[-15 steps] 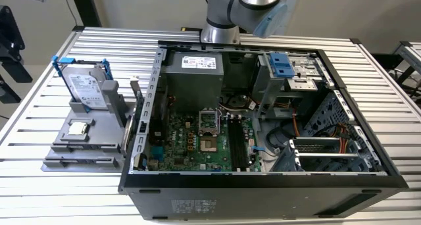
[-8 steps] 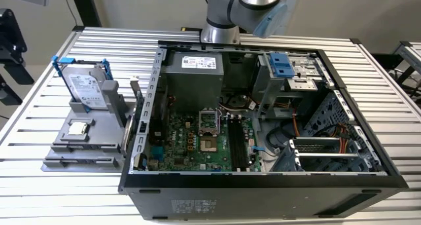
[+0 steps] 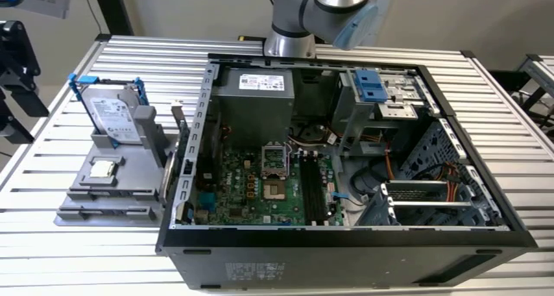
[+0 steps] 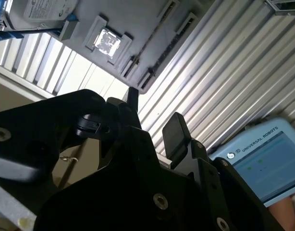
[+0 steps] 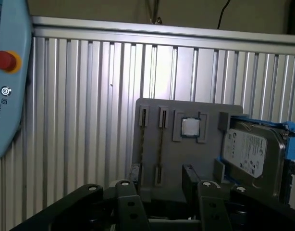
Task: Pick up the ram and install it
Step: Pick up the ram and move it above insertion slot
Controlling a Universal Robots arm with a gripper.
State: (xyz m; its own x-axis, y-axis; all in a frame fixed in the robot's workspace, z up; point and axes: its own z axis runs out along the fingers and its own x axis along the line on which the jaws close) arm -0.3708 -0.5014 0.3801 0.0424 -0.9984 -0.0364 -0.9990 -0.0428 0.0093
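One ram (image 5: pixel 160 147), slotted in its tray (image 5: pixel 210 113), lies beyond the parted pincer (image 5: pixel 161 171).

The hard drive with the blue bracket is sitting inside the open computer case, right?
Not quite. The exterior view shows the hard drive with the blue bracket sitting outside the open computer case. It is propped on the grey holder, to the exterior view's left of the case.

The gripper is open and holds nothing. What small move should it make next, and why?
Probably lower the gripper straight toward the ram. In the first wrist view the ram stands on edge in the grey holder, lined up with the gap between the open fingers, and nothing is held yet.
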